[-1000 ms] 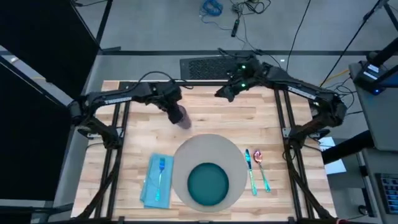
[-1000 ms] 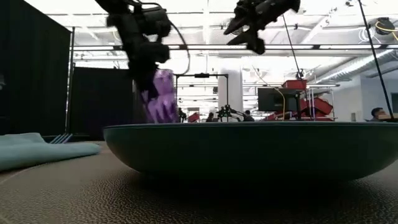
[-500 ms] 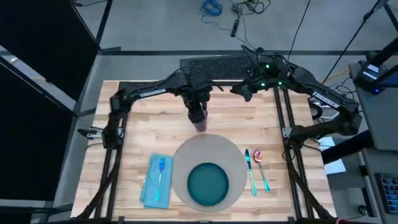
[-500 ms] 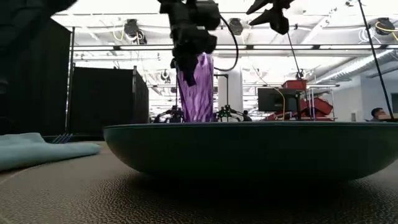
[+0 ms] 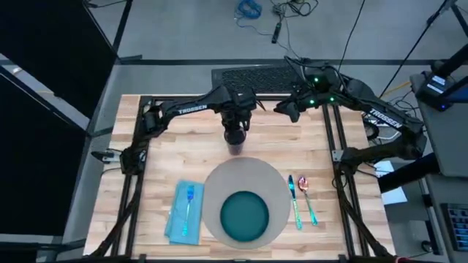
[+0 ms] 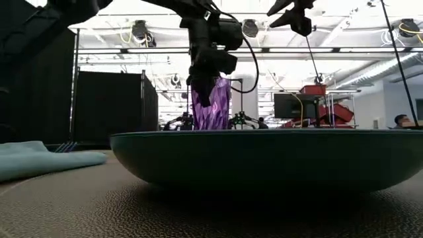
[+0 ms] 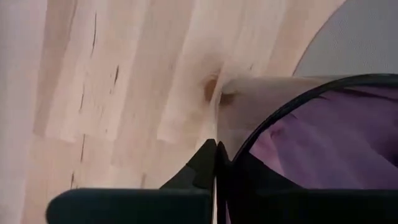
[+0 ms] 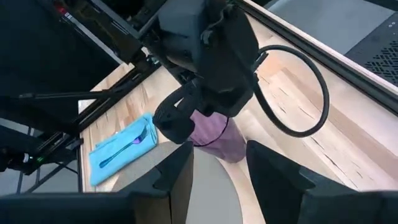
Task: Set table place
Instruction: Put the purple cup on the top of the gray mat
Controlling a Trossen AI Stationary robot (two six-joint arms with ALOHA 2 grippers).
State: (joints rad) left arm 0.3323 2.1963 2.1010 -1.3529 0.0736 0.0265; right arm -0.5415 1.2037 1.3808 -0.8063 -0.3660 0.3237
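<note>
The left gripper is hanging over the table just past the 12 o'clock edge of the grey placemat, its fingers clenching the rim of a purple cup, one finger inside the rim and one outside. In the low view the cup is hanging upright under the left gripper; whether its base is touching the table is hidden behind the plate. The placemat is lying toward the table's near edge, carrying a dark teal plate set toward its 6 o'clock side. At the placemat's 9 o'clock a blue napkin is lying with a blue fork on it. At its 3 o'clock a knife and a spoon are lying side by side on the bare wood. The right gripper is hovering high above the table's far right part, at about 1 o'clock from the placemat, its fingers spread apart and grasping nothing
</note>
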